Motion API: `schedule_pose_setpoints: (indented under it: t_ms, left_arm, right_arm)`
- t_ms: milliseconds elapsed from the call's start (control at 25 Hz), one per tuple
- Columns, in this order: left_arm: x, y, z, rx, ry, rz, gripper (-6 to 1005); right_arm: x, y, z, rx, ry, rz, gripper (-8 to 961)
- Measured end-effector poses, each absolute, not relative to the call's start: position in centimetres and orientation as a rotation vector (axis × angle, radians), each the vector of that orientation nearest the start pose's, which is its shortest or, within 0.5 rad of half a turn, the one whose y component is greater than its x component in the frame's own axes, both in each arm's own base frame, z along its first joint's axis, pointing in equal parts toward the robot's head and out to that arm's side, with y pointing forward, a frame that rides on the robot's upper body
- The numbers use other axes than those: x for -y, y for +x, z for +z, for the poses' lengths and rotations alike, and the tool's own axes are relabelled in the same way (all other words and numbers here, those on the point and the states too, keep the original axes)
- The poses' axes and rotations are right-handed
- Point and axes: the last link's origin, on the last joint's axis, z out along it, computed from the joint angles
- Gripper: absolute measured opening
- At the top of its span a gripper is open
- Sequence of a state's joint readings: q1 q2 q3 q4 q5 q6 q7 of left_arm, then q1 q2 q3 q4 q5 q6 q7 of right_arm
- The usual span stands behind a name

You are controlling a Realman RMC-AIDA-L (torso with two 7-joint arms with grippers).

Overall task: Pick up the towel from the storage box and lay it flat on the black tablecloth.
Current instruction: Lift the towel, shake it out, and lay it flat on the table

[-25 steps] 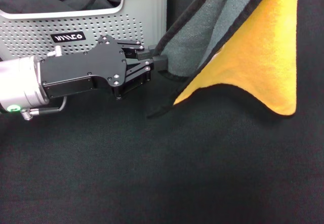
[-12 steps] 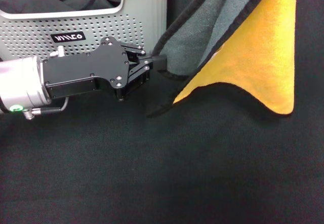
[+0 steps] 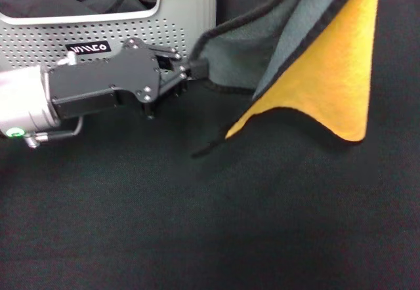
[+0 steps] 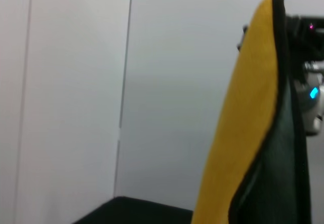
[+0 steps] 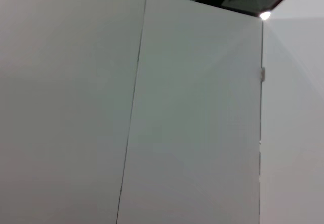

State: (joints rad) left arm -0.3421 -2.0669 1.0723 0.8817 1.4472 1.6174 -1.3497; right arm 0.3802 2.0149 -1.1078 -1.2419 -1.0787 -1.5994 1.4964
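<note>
Since a second ago, a black-edged corner of the towel (image 3: 315, 60), hanging over the black tablecloth (image 3: 197, 224) beside the storage box (image 3: 177, 21), is pinched shut by the left gripper (image 3: 194, 69) and drawn boxward, so spreading is judged underway.

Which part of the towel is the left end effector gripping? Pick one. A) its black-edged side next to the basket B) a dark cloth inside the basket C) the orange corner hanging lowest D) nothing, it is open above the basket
A: in the head view the left end effector is shut on the black-stitched edge of the towel, just beside the basket.
</note>
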Motion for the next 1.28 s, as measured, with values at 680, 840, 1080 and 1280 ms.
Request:
schedule_pose_setpoints:
  t_ms: [680, 840, 1080, 1280]
  left_arm:
    - [-33.2, -18.7, 8.9, 0.194, -2.558, -1.267, 29]
    - [-33.4, -18.2, 9.3, 0.196, -2.569, -1.273, 29]
    - [-32.3, -18.3, 10.3, 0.161, -2.656, -1.265, 29]
    - [-30.4, -18.8, 11.0, 0.126, -2.786, -1.278, 28]
  right_arm:
    - [-32.0, 16.8, 10.6, -0.048, -2.401, 1.401, 24]
    - [-31.8, 17.2, 10.6, -0.044, -2.389, 1.399, 24]
    - [-30.1, 17.7, 10.0, -0.021, -2.439, 1.457, 24]
    - [-27.4, 18.4, 9.7, 0.025, -2.518, 1.542, 25]
